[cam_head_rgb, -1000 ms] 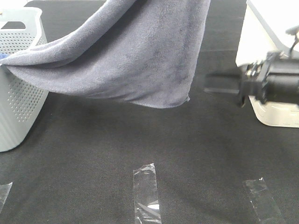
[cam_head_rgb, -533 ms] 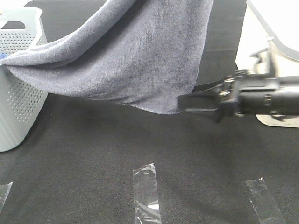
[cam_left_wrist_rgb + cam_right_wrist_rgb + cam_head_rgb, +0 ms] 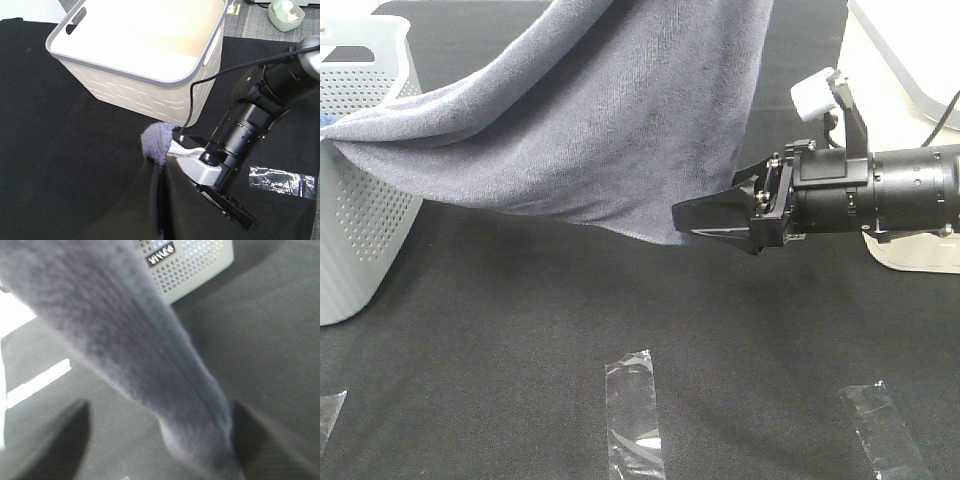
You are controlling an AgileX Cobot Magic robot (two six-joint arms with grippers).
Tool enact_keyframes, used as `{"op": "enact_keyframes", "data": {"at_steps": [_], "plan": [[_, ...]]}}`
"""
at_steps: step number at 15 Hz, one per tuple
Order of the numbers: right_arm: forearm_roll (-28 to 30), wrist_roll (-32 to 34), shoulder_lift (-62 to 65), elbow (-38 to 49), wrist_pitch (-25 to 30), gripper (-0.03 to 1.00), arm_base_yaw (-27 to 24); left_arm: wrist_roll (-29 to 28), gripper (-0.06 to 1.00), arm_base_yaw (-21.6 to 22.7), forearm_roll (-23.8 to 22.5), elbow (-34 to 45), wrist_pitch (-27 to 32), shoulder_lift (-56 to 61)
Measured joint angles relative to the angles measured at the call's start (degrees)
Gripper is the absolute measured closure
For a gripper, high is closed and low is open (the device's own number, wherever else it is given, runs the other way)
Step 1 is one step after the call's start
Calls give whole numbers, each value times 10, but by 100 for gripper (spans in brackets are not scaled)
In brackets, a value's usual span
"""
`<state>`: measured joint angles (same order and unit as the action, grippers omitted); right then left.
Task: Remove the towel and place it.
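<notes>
The greyish-purple towel point(image 3: 620, 120) hangs from above the top of the exterior view, and one end drapes over the rim of the grey perforated basket point(image 3: 360, 200) on the left. My left gripper's fingers show in the left wrist view; it is shut on the towel's raised end, which bunches close below the left wrist camera point(image 3: 157, 142). From the right, my right gripper point(image 3: 705, 215) reaches in level to the towel's lower right corner. In the right wrist view the towel point(image 3: 150, 365) hangs between the two spread fingers point(image 3: 55, 440), and neither touches it.
A cream bin with a grey rim point(image 3: 910, 250) stands behind the right arm and also shows in the left wrist view point(image 3: 135, 50). Three clear tape strips point(image 3: 632, 415) point(image 3: 880, 425) lie on the black tabletop. A bit of blue cloth point(image 3: 325, 120) shows in the basket.
The right arm has moved left from beside the cream bin to the towel's lower right corner, with its fingers now on either side of it. The towel has barely moved.
</notes>
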<state>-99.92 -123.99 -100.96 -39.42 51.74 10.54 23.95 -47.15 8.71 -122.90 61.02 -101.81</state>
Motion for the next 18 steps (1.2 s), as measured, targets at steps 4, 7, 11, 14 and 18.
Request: {"op": "enact_keyframes", "data": {"at_steps": [4, 7, 11, 14, 18], "plan": [[6, 4, 0, 0, 0, 81, 0, -28, 94, 0, -45, 0, -6, 0], [12, 68, 8, 0, -1, 97, 0, -107, 94, 0, -148, 0, -11, 0], [42, 252, 66, -14, -24, 97, 0, -234, 94, 11, -314, 0, -11, -17], [240, 530, 95, -113, -58, 97, 0, -298, 94, 62, -335, 0, -9, -61], [688, 994, 97, -347, -10, 97, 0, -317, 94, 154, -266, 1, -72, -143]]}}
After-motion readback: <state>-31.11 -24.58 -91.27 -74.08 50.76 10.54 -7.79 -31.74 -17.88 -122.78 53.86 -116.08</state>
